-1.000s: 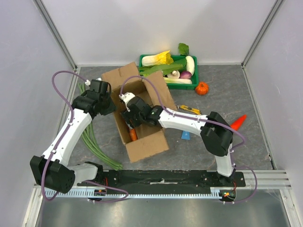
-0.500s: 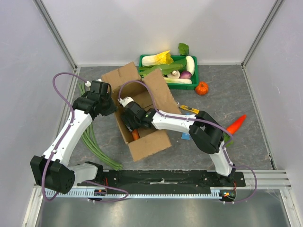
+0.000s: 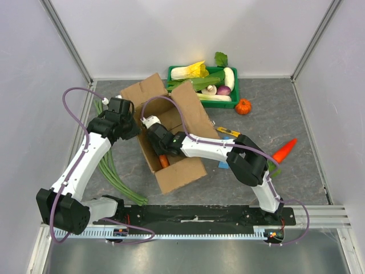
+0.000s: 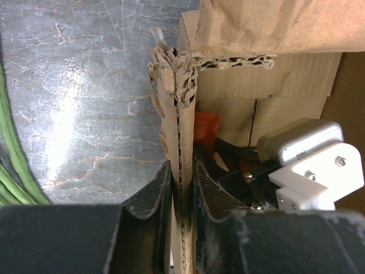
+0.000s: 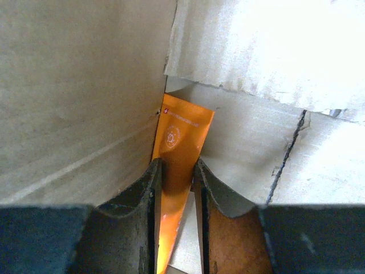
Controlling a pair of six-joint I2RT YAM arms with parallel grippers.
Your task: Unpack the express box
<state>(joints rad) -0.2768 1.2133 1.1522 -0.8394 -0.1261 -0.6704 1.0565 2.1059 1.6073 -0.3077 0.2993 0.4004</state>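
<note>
Grey, marble-patterned table (image 3: pixel 285 114) is carrying the express box (image 3: pixel 179 174), which is sitting open just ahead of both arm bases with its flaps spread outward.

The left claw (image 4: pixel 181 182) is clenching on the box's side wall, one finger outside and one inside the torn corrugated edge. That grip is most likely bracing the carton so it is not sliding or tipping while the other arm is working inside.

The right claw (image 5: pixel 174 171) is reaching down into the box. It is closing on an orange packet (image 5: pixel 179 137) that is standing on edge directly between its fingers. The packet is pressing against the cardboard wall to the claw's left, in a corner of the box, which is probably why the claw is approaching it edge-on.

Beyond the right claw and past the far flap, a green tray (image 3: pixel 234 94) of vegetables is waiting, seemingly for unpacked items. Outside the box, on the left claw's outer side, long green stalks (image 3: pixel 111 165) are lying flat.
</note>
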